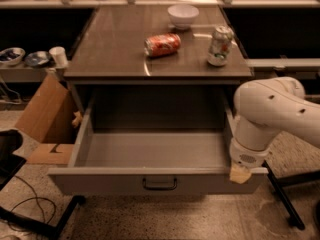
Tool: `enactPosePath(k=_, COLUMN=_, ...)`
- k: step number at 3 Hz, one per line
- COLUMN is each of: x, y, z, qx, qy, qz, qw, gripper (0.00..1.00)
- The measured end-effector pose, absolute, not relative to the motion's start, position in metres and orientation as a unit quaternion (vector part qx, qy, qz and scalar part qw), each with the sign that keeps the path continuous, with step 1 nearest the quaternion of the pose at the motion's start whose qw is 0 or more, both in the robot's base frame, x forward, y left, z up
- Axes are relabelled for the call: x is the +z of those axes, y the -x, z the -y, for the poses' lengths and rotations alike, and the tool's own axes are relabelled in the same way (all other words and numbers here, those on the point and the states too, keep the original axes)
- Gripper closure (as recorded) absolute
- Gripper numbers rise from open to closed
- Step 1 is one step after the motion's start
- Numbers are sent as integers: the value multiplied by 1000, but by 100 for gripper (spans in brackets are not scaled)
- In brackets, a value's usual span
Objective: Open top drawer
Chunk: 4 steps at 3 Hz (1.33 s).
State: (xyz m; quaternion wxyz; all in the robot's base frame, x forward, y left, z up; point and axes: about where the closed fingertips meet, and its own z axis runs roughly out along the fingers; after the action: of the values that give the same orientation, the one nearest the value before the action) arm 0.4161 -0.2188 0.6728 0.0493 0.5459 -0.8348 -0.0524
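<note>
The top drawer [100, 181] is a wide grey metal drawer under the table top. It stands pulled far out toward the camera, and its deep plain grey interior [155, 149] shows bare. A small dark loop handle [160, 184] sits at the centre of its front. My gripper [240, 173] hangs from the white arm [272, 109] at the right. Its tan tip rests at the top edge of the drawer front, by the front right corner.
On the table top [115, 49] lie a red can on its side [162, 44], an upright can [219, 46] and a white bowl [182, 15]. A cardboard box [45, 119] stands at the left, with cables [30, 204] on the floor. A dark stand leg [282, 196] is at the right.
</note>
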Motion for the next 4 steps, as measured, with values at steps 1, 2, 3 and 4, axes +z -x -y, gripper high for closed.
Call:
enactPosePath(k=1, x=673, y=-412, z=219, qx=-53, qy=-543, qz=837, qw=50, gripper=100)
enactPosePath(k=2, x=673, y=-393, z=223, qx=-57, qy=-526, qz=847, qw=55, gripper=100)
enactPosePath(k=3, x=681, y=-373, z=214, qx=-65, qy=-499, qz=863, qw=36, gripper=100)
enactPosePath(k=4, x=680, y=-352, z=218, qx=-69, qy=-481, qz=873, qw=42, gripper=100)
